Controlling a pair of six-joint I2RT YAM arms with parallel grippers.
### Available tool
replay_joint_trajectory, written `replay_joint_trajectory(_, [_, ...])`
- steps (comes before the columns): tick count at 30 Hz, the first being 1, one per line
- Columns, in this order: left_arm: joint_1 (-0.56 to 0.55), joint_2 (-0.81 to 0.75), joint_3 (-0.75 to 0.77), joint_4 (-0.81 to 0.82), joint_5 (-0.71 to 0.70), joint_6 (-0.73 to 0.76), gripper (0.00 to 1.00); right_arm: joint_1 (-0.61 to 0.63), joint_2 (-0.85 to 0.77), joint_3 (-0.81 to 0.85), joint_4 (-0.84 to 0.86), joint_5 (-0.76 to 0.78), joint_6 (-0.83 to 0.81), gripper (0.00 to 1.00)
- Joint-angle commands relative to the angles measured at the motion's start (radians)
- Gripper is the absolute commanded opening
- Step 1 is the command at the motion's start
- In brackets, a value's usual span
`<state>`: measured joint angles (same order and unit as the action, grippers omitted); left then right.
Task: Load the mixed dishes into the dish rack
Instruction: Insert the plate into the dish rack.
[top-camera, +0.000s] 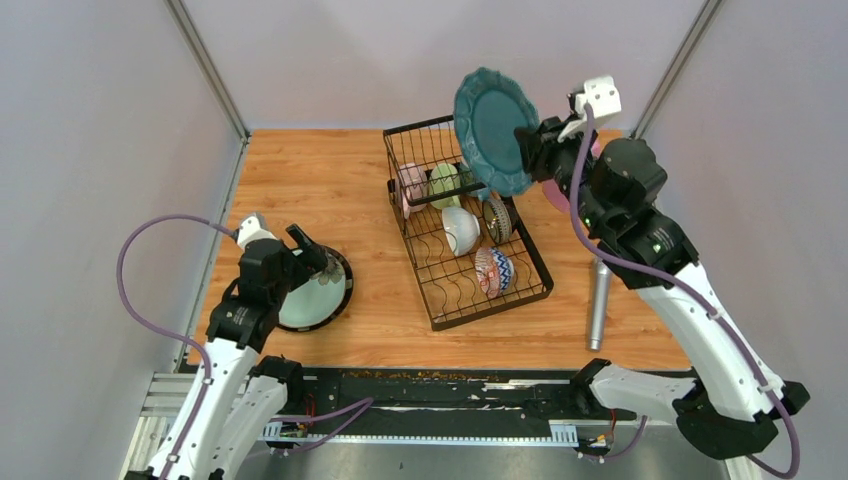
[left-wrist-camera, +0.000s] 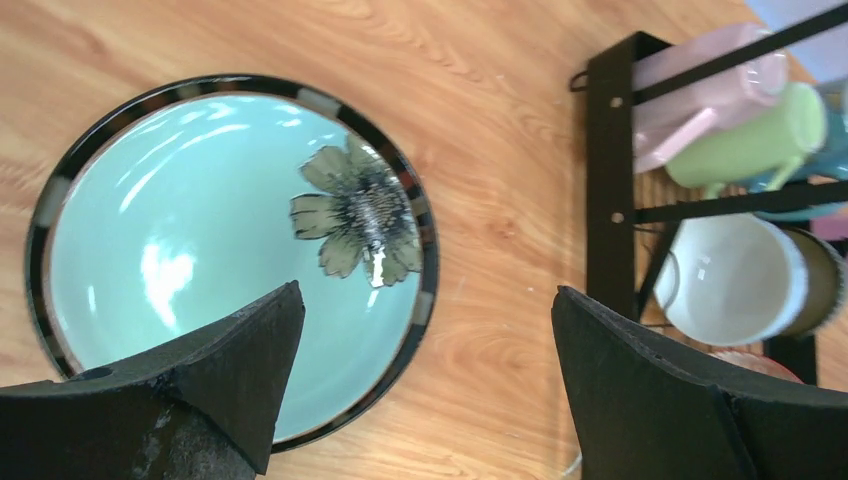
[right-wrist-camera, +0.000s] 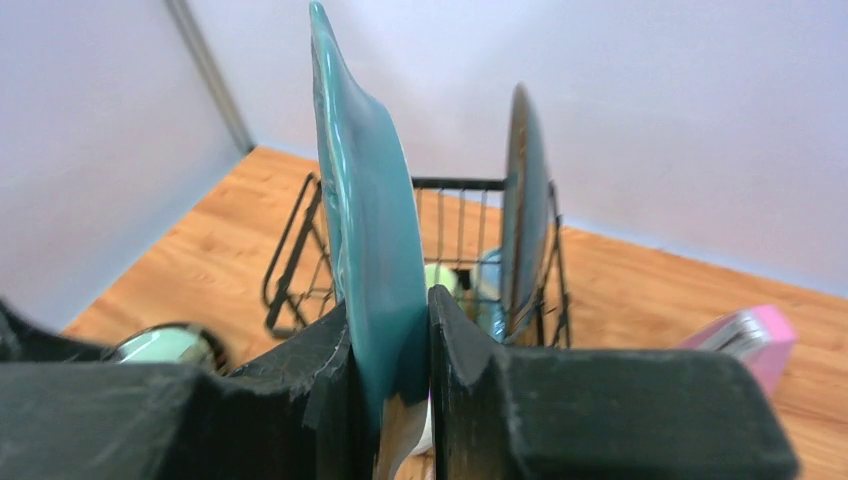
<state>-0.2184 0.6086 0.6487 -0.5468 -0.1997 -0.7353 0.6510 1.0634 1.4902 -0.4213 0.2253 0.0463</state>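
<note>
Clamped tight in the right gripper (right-wrist-camera: 392, 340): a teal plate (top-camera: 490, 125), pinched by its rim and standing on edge in the air. Over the far end of the rack (left-wrist-camera: 608, 240), toward its right side.

At the left, hanging above the surface (top-camera: 330, 170) with jaws spread wide and nothing between them: the left gripper (left-wrist-camera: 428, 292). Just below it, flat on the wood and well left of the rack: a pale-blue plate (left-wrist-camera: 200, 230) with a dark rim and a painted flower (clear of both fingers).

In the tall basket at the rack's far end, on their sides: a pink mug (top-camera: 410, 183) and a green mug (top-camera: 444, 183). In the low tray, set on edge: a white bowl (top-camera: 460, 230), a dark bowl (top-camera: 497, 218) just right of it, and a patterned bowl (top-camera: 493, 270) nearest.

Right of the rack, lying on the surface: a silver flashlight (top-camera: 598, 305). Farther right, low in the right wrist view: a pink metronome (right-wrist-camera: 745, 340).
</note>
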Motion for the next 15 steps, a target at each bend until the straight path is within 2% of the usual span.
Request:
replay_joint_trajectory(1, [0.001, 0.013, -0.011, -0.058, -0.117, -0.051, 1.00, 0.002, 0.080, 0.187, 0.258, 0.192, -0.115, 0.00])
replay_joint_trajectory(5, [0.001, 0.067, 0.022, -0.081, -0.139, -0.016, 1.00, 0.002, 0.185, 0.303, 0.290, 0.266, -0.218, 0.00])
replay_joint_trajectory(8, [0.000, 0.088, 0.048, -0.108, -0.149, 0.003, 1.00, 0.005, 0.251, 0.347, 0.277, 0.256, -0.219, 0.00])
replay_joint_trajectory(15, [0.001, 0.079, 0.045, -0.109, -0.133, -0.010, 1.00, 0.018, 0.355, 0.386, 0.259, 0.338, -0.227, 0.00])
